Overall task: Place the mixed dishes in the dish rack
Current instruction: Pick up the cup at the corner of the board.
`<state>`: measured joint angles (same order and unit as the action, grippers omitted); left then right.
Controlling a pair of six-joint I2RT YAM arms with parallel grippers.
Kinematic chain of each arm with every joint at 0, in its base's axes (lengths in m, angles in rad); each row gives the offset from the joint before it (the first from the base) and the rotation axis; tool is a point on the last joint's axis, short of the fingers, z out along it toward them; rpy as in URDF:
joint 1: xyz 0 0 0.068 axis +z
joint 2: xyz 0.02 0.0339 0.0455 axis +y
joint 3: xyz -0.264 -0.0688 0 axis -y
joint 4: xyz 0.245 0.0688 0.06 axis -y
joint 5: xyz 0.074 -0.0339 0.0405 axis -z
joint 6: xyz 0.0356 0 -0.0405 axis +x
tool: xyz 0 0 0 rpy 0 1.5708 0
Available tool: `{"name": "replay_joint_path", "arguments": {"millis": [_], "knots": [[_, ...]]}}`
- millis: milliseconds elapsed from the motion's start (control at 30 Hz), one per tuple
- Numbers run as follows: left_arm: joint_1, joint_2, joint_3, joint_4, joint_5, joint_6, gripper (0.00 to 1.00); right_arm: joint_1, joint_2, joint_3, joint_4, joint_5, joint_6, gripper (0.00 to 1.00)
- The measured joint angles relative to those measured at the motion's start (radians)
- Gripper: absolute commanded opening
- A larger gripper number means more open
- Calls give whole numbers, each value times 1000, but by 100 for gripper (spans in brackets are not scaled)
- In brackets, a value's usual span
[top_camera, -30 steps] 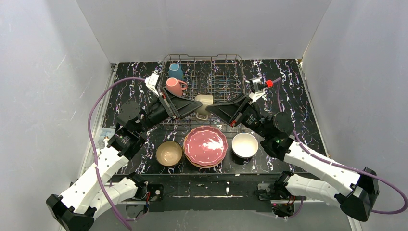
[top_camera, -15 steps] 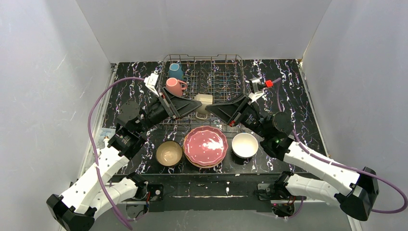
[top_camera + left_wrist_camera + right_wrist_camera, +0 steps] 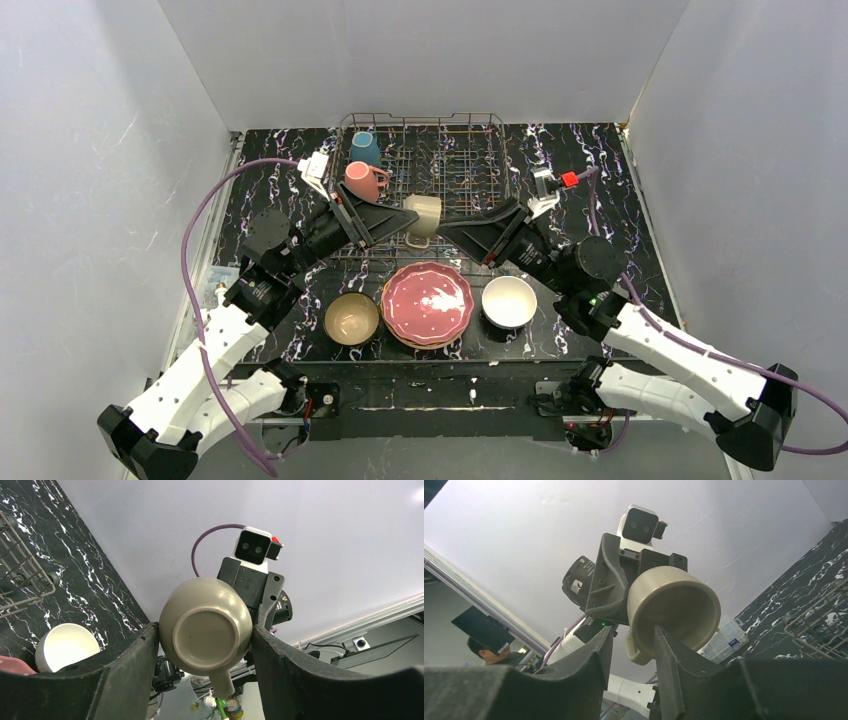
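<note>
The left gripper [image 3: 412,217] is clamped on the sides of the olive-grey mug [image 3: 427,212], holding it on its side above the near edge of the dish rack [image 3: 470,118]. The right gripper [image 3: 447,228] faces it, its fingers parted loosely astride the mug's rim and handle. A tan bowl [image 3: 352,318], a pink plate [image 3: 428,302] and a white bowl [image 3: 508,300] sit along the tabletop's [image 3: 620,200] near edge.

Bright even light fr above; soft shadows; glare on pink plate [image 3: 410,310].
</note>
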<state>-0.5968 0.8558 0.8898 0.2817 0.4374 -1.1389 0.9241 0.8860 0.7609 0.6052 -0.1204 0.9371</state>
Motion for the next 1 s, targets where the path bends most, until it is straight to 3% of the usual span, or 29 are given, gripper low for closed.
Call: {"name": "replay_joint_path", "arguments": {"millis": [433, 700, 1000], "knots": [[53, 32, 1, -42, -1, 90, 0, 0, -166, 0, -213, 72, -114, 53], [99, 69, 19, -164, -30, 215, 0, 0, -234, 2, -385, 135, -203, 54], [116, 89, 142, -374, -156, 422, 0, 0, -261, 5, -527, 182, -280, 54]]}}
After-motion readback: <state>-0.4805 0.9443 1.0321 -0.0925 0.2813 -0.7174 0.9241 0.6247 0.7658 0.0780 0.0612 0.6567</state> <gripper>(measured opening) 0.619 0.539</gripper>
